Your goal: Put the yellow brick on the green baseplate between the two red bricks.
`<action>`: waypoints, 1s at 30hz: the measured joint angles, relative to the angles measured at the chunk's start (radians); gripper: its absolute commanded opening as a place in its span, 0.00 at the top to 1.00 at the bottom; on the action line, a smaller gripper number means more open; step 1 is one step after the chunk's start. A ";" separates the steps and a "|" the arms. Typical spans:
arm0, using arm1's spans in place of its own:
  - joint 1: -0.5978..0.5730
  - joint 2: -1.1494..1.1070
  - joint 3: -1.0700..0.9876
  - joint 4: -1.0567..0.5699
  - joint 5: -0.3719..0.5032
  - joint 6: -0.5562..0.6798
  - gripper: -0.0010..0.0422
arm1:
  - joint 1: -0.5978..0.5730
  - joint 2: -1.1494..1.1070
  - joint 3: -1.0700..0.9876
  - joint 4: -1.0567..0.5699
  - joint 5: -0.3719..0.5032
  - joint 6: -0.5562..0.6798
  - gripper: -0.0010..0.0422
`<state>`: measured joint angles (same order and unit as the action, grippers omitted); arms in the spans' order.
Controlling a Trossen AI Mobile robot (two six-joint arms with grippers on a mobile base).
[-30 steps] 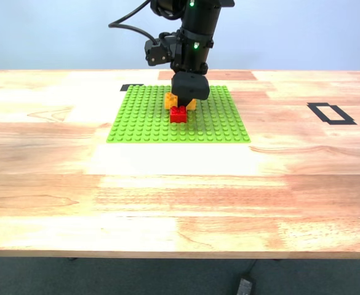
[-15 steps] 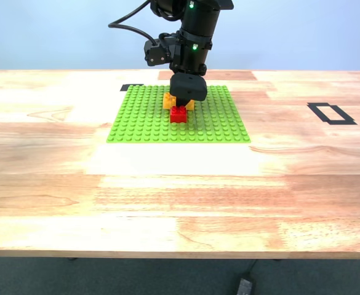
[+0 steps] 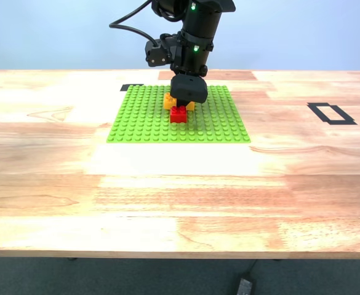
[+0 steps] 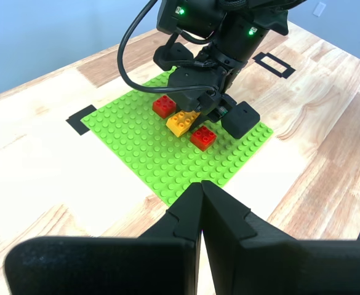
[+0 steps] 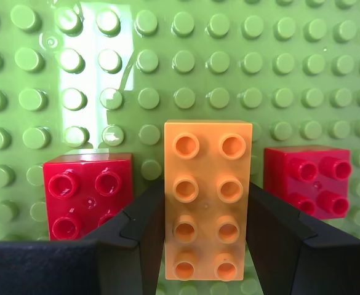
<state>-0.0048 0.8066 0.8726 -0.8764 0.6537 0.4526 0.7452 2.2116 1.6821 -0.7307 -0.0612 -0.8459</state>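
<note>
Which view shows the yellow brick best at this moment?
The second wrist view: the yellow brick is near the middle of the frame, all studs visible, between my second gripper's fingers. The first wrist view shows it partly under the arm; the exterior view shows only slivers.

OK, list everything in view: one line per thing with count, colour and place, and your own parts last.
green baseplate: 1, bright green, on the table's far middle in the exterior view.
yellow brick: 1, yellow-orange, on the baseplate between the red bricks.
red bricks: 2, red, one on each side of the yellow brick, on the baseplate.
black tape marks: 2, one outline at the exterior view's right, one patch behind the baseplate.
table: 1, light wood.
my second gripper: black, fingers at both long sides of the yellow brick.
my first gripper: black, jaws together, raised away from the baseplate.
</note>
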 measured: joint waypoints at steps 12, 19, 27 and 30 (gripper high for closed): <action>0.000 0.000 0.000 -0.006 0.000 0.026 0.98 | 0.000 0.000 0.003 0.002 -0.008 0.008 0.49; 0.000 0.000 0.000 -0.004 0.000 0.026 0.98 | -0.001 -0.002 0.013 -0.010 -0.005 0.018 0.49; 0.000 0.000 0.000 -0.007 0.000 0.026 0.98 | 0.000 -0.051 0.044 -0.016 -0.012 0.038 0.49; 0.000 0.000 0.000 -0.007 0.000 0.026 0.98 | 0.000 -0.075 0.039 -0.023 -0.010 0.045 0.50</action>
<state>-0.0048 0.8066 0.8726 -0.8837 0.6537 0.4786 0.7448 2.1365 1.7206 -0.7540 -0.0715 -0.8013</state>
